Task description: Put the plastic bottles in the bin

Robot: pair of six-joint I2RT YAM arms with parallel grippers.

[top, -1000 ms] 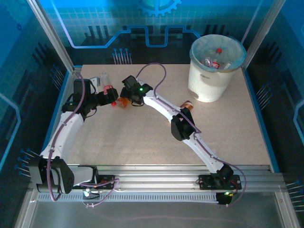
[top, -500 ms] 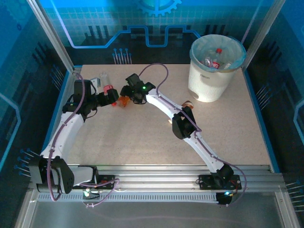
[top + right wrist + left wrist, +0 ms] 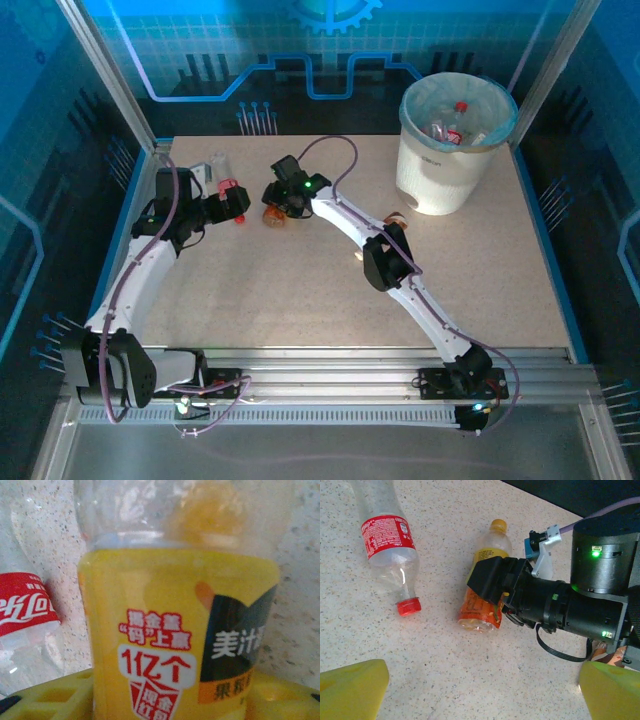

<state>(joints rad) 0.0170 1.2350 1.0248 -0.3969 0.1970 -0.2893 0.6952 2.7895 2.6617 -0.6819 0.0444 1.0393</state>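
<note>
Right fingers have narrowed — now gripping orange bottle, left fingers wide open

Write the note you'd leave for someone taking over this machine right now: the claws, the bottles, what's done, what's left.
Left gripper: open and empty, hovering above the table near the clear red-label bottle, which lies on its side.
Right gripper: straddling the orange bottle, which lies on the table; whether it grips firmly can't be told.
Done: several bottles lie in the bin at the far right.
Left: those two bottles, plus a small brownish item by the right arm, perhaps another bottle.
</note>
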